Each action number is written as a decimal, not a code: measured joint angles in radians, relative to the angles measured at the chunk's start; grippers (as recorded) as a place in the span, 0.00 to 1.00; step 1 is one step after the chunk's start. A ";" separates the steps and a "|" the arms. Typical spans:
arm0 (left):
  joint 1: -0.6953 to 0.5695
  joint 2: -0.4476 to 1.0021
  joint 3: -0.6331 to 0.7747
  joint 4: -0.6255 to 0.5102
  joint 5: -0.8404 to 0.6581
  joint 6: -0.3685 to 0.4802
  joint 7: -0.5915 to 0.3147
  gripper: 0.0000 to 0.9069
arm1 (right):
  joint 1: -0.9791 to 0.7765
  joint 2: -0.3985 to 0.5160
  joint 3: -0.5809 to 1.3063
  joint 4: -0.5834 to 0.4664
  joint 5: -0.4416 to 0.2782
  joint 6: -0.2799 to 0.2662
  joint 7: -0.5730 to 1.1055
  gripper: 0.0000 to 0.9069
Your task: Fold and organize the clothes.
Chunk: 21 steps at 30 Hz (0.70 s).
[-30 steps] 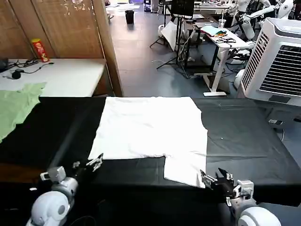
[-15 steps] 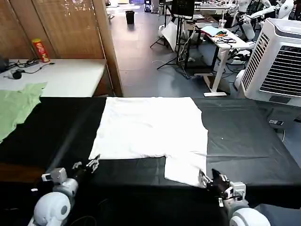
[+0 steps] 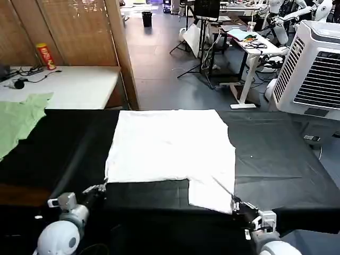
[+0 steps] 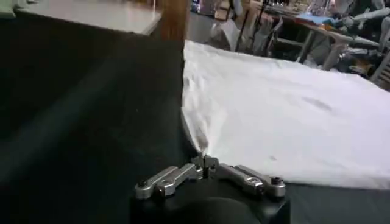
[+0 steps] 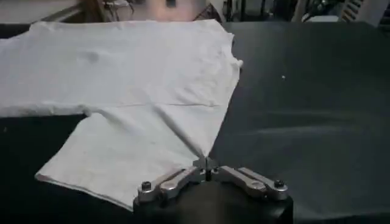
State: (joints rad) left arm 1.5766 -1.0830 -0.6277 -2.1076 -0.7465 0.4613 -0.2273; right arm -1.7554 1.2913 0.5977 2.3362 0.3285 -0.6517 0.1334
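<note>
The clothes are one plain white T-shirt (image 3: pixel 170 143) lying flat on the black table (image 3: pixel 276 159). Its near right part hangs lower than the rest, towards the front edge. My left gripper (image 3: pixel 101 187) is shut on the shirt's near left corner, and in the left wrist view the cloth (image 4: pixel 286 115) bunches into the left gripper (image 4: pixel 205 161). At the near right corner my right gripper (image 3: pixel 235 204) is shut on the fabric. In the right wrist view a taut ridge of the shirt (image 5: pixel 140 91) runs into the right gripper (image 5: pixel 205 163).
A light green garment (image 3: pixel 18 119) lies at the far left, half on a white table (image 3: pixel 69 85) that carries a red can (image 3: pixel 45 56). A white cooler unit (image 3: pixel 319 69) stands at the right. Bare black tabletop flanks the shirt on both sides.
Both grippers have drawn back towards the front edge and closed on the shirt's near corners. The near hem has shifted slightly and a tension ridge has formed at the right corner.
</note>
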 joint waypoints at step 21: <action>-0.066 -0.090 -0.001 -0.003 0.137 -0.112 0.022 0.00 | 0.364 -0.125 -0.044 -0.296 0.092 0.224 -0.064 0.00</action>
State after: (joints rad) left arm 1.5110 -1.1728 -0.6291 -2.1106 -0.6097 0.3494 -0.2053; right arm -1.3917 1.1660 0.5541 2.0401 0.4200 -0.4272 0.0691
